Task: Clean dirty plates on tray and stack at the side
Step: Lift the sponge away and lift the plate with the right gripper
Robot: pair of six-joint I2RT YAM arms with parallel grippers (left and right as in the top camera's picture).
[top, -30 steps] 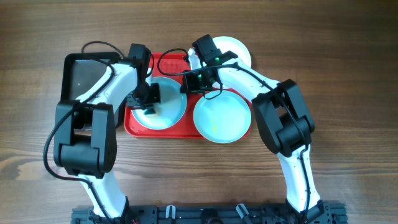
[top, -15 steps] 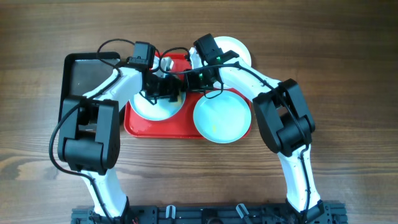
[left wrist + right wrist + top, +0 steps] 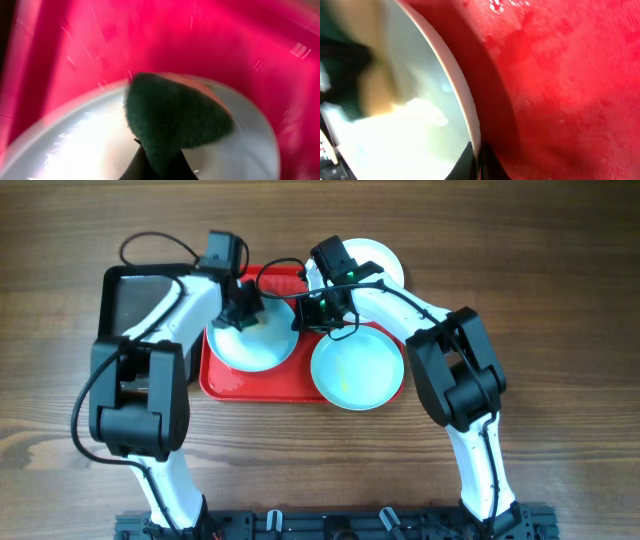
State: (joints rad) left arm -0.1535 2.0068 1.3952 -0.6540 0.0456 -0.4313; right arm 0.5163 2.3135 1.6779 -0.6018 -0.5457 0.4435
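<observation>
A pale mint plate (image 3: 255, 352) lies on the red tray (image 3: 270, 386). My left gripper (image 3: 243, 313) is shut on a dark green sponge (image 3: 175, 117) and presses it on the plate's far part; the left wrist view shows the sponge on the plate (image 3: 90, 150) with the tray (image 3: 200, 45) beyond. My right gripper (image 3: 303, 315) is shut on this plate's right rim, seen edge-on in the right wrist view (image 3: 462, 95) between the fingertips (image 3: 479, 159). A second mint plate (image 3: 357, 372) lies at the tray's right edge. A white plate (image 3: 382, 262) lies behind it.
A black rectangular tray (image 3: 130, 300) stands left of the red tray, under my left arm. The wooden table (image 3: 560, 300) stretches to both sides. Both arms cross over the red tray's back half.
My left gripper has swept the sponge across the plate: from its middle left, over to its right side, now back to its far edge. My right gripper has kept still on the rim.
</observation>
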